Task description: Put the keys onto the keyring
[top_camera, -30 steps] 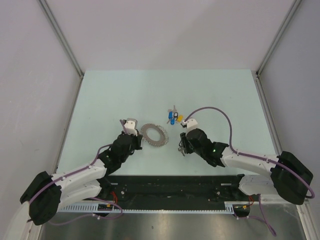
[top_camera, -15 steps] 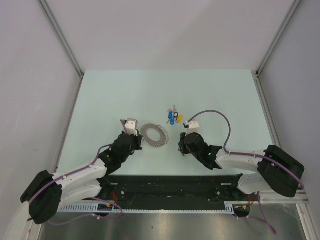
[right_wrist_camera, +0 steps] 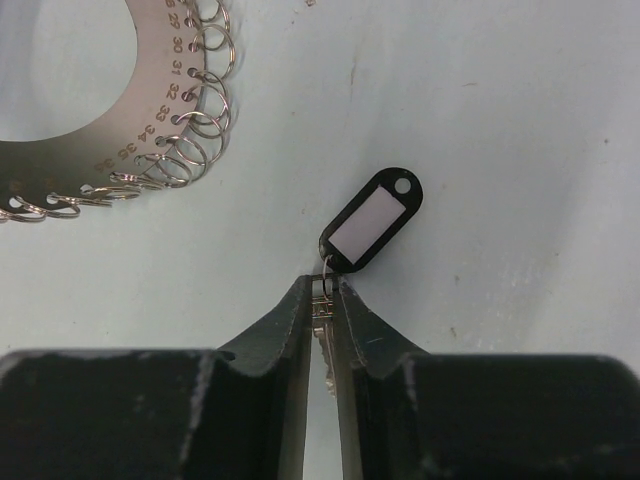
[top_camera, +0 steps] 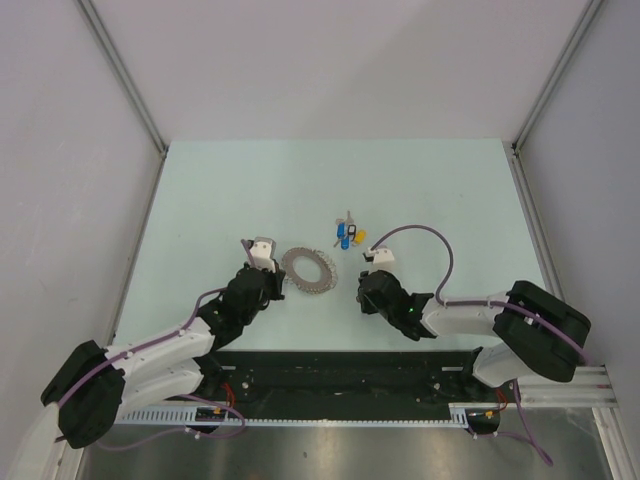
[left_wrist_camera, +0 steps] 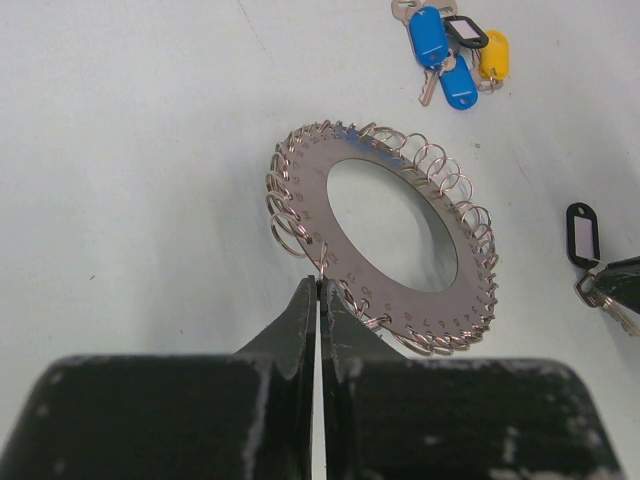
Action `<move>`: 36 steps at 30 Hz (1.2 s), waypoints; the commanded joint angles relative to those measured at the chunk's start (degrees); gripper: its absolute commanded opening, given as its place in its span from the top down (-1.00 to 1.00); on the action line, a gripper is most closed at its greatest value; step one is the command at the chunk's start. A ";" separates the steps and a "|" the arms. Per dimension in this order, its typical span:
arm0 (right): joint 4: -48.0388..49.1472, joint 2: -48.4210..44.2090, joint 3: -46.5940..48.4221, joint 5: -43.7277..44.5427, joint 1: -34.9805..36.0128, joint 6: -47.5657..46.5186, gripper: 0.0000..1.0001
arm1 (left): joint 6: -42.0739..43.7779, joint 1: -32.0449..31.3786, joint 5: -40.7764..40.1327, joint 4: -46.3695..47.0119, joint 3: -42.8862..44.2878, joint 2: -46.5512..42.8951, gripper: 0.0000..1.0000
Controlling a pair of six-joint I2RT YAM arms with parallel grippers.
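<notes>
Pins the keyring by its near rim in clenched left jaws, steadying it tilted up off the desk. Grasps the black-tagged key in the right jaws, just right of it, likely for threading. Leaves the other keys farther back.

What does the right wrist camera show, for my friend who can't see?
The right hand pinches a small key with a black-rimmed tag on the pale table. The silvery keyring, edged with little wire loops, lies at upper left.

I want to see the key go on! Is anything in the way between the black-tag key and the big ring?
No, nothing visible. Only bare table lies between the black-tag key and the keyring.
</notes>
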 commanded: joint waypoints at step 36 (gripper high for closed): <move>-51.07 -17.62 19.03 -17.27 -18.43 -12.56 1.00 | 1.00 -0.10 -0.62 1.28 2.03 0.98 0.99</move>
